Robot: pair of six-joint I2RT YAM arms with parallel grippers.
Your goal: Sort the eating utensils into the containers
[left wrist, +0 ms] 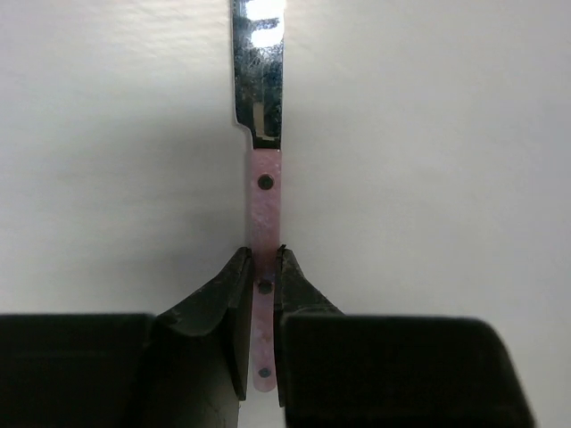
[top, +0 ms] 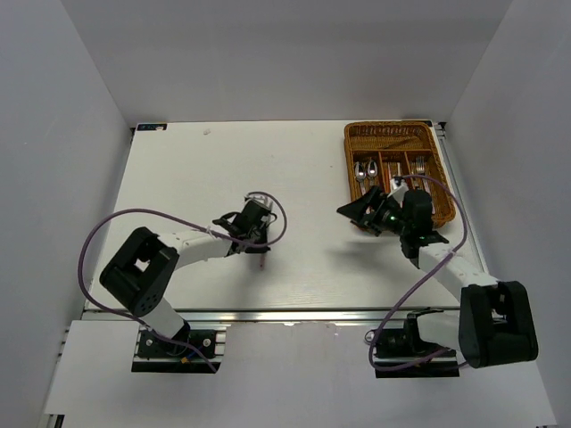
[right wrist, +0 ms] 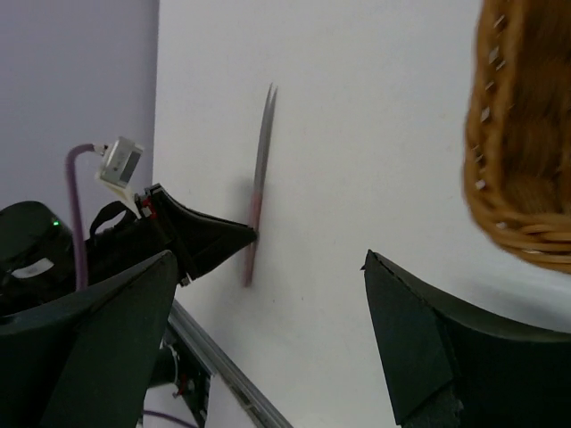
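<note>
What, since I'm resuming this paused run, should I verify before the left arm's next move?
1. Left hand shut on the knife: ok, the fingers clamp its pink handle.
2. Grip near the knife's balance: not ok. It holds the handle's rear half with the whole blade ahead, so the knife may tip.
3. Right hand open and holding nothing: ok.
4. Route to the wicker tray clear: not ok. The right hand sits at the tray's near left corner.
5. Free slot for the knife: cannot tell. Cutlery lies in the long slots.
</note>
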